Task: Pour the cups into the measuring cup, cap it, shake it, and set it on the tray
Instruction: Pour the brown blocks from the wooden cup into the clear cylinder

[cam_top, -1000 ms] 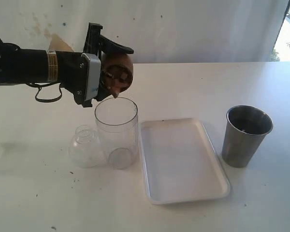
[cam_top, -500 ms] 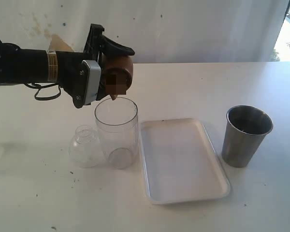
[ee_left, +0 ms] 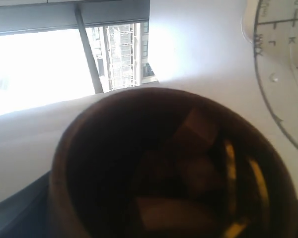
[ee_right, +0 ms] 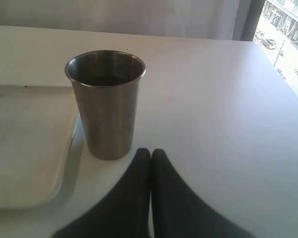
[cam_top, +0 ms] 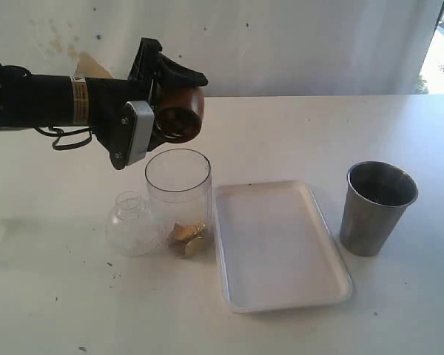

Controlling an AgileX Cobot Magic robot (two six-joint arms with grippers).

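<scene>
Gripping the wooden cup (cam_top: 183, 115) from both sides, the left gripper (cam_top: 170, 100) held it in the air, tipped on its side, just above the open top of the measuring cup (cam_top: 177, 185); its jaws stood wide apart w/ the cup clamped btwn them; the cup's mouth faced the exterior cam. Brownish pieces (ee_left: 198, 168) were visible inside the wooden cup in the left wrist view; the same view caught a curve of the measuring cup's clear rim w/ printed scale marks, close beside the wooden cup.

The measuring cup stood upright on the white table (cam_top: 318, 126), left of centre in the exterior view; a small heap of tan and yellow bits (cam_top: 186, 235) lay at its bottom. The cap (cam_top: 132, 225) sat neck-up on the table at the measuring cup's left; whether the two touched could not be told. The tray (cam_top: 281, 251) lay flat just right of the measuring cup; the steel tumbler (cam_top: 376, 211) stood upright near the tray's right edge, apart from it; its contents could not be made out.

The right gripper (ee_right: 150, 152), seen only in the right wrist view, had its dark fingers pressed together; it hung well above the table, short of the tumbler, w/ the tray's edge beside the tumbler.
</scene>
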